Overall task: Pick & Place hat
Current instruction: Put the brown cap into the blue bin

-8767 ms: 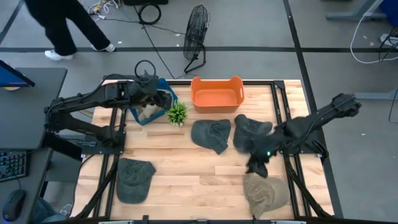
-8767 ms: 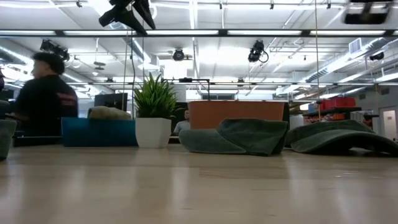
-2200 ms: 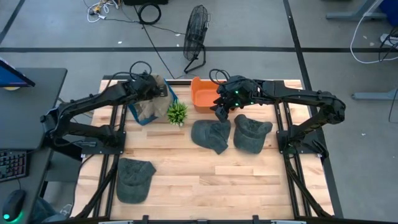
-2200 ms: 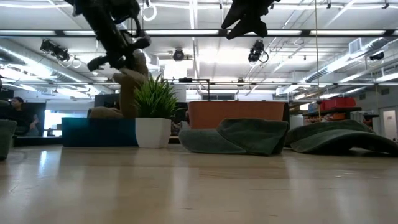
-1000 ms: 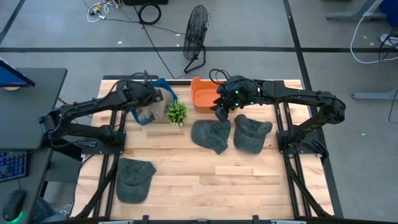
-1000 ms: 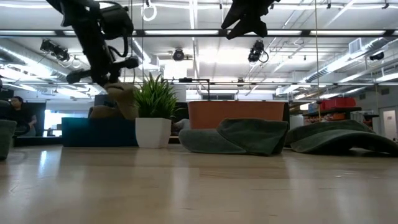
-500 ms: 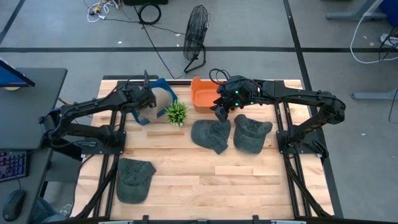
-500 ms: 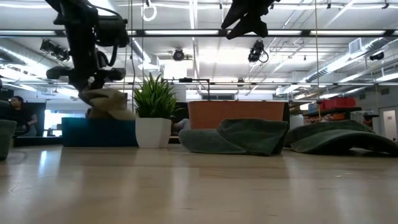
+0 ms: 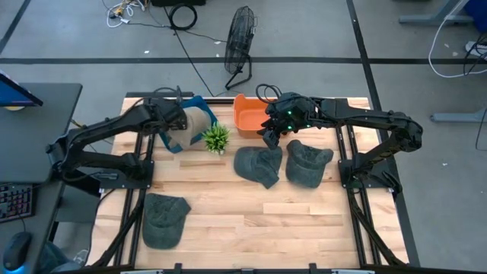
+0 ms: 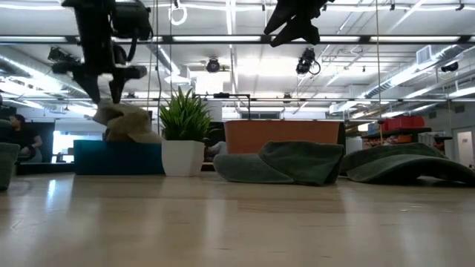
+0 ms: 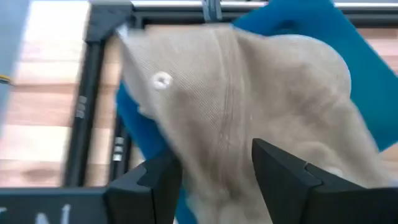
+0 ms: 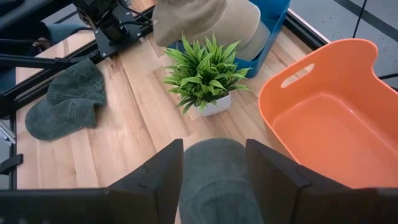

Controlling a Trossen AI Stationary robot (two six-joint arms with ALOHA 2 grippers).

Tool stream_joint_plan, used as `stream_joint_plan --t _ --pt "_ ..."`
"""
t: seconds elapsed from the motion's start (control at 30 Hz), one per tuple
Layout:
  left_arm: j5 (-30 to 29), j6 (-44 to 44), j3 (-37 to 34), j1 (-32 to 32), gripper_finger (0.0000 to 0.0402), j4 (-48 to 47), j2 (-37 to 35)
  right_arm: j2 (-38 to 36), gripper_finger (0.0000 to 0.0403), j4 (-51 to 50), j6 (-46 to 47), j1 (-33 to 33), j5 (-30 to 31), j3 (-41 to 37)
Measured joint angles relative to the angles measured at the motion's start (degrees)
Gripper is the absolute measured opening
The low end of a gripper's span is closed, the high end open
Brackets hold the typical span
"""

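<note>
A beige hat [image 9: 196,122] [image 10: 122,122] [image 11: 249,112] is partly down in the blue bin [image 9: 169,144] [image 10: 119,158] at the table's far left. My left gripper [image 9: 174,119] [image 10: 107,96] [image 11: 214,162] is opening at its top, pointing down. My right gripper [image 9: 268,137] [image 10: 293,30] [image 12: 214,155] hovers open, high above a dark green hat [image 9: 259,166] [image 12: 214,180], beside the orange bin [image 9: 240,114]. A second green hat [image 9: 308,162] lies to its right and a third [image 9: 165,219] lies at the near left.
A small potted plant [image 9: 217,138] [image 10: 183,133] [image 12: 202,74] stands between the blue bin and the orange bin [image 12: 348,124]. Black frame rails run along the table's left and right sides. Bare wood shows across the near middle. A fan stands on the floor beyond the far edge.
My left gripper carried the hanging beige hat toward the table's left and down into the blue bin. It then began to open. The hat went from hanging below the fingers to being partly down in the bin. My right arm rose a little and moved over beside the orange bin.
</note>
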Motion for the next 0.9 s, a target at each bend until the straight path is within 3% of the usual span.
stream_joint_plan --t 0.17,0.33,0.47,0.63,0.9 --pt "-1.8 2.4 7.3 0.0 0.0197 -11.6 0.0 0.0 0.0176 0.0 0.0 0.1 -0.4 0.0" --pt "3.7 5.4 8.6 -0.8 0.0178 -8.8 -0.2 0.0 0.0176 0.0 0.0 0.1 -0.4 0.0" --pt "8.1 4.9 5.2 -3.1 0.0119 -2.8 0.4 0.0 0.0176 0.0 0.0 0.1 -0.4 0.0" --pt "8.2 1.1 -0.9 -3.8 0.0021 0.3 0.9 0.0 0.0176 0.0 0.0 0.1 -0.4 0.0" --pt "7.7 1.1 -10.6 0.0 0.0004 7.2 0.9 0.0 0.0176 0.0 0.0 0.1 -0.4 0.0"
